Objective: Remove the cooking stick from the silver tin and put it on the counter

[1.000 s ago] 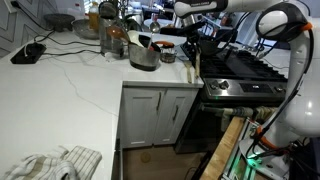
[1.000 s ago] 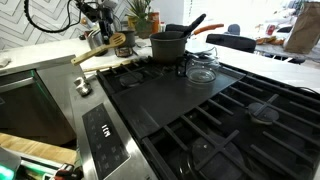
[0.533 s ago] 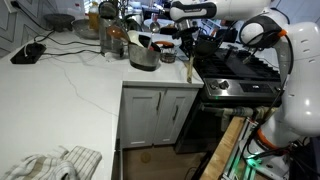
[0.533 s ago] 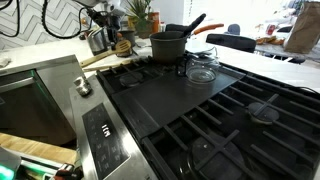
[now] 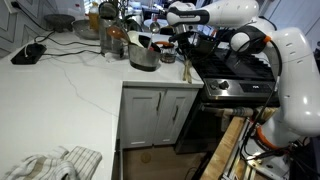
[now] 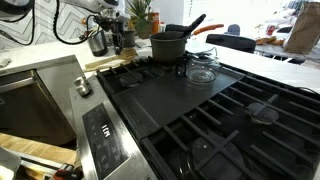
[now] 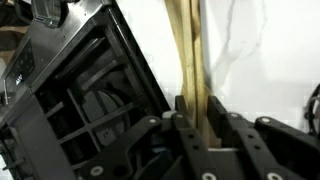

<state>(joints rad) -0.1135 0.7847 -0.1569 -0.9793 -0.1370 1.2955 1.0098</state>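
My gripper (image 5: 185, 48) is opening around the cooking stick (image 5: 187, 68), a slender tan wooden utensil that rests on the counter's corner beside the stove. The silver tin (image 5: 143, 57) sits on the white counter (image 5: 70, 90), just left of the gripper and apart from the stick. In the wrist view the stick (image 7: 188, 60) runs up between my opening fingers (image 7: 195, 118), with white counter (image 7: 255, 50) on one side. In an exterior view the stick (image 6: 103, 62) lies low along the counter edge under the gripper (image 6: 117, 35).
Amber glass jars (image 5: 110, 40) stand behind the tin. The black stove (image 5: 240, 70) adjoins the counter and carries a dark pot (image 6: 168, 45) and a glass pot (image 6: 203, 70). A black device (image 5: 28, 52) and a crumpled cloth (image 5: 60, 160) lie on the counter.
My gripper has carried the stick away from the stove side toward the counter corner and lowered it; the stick's tilt has flattened.
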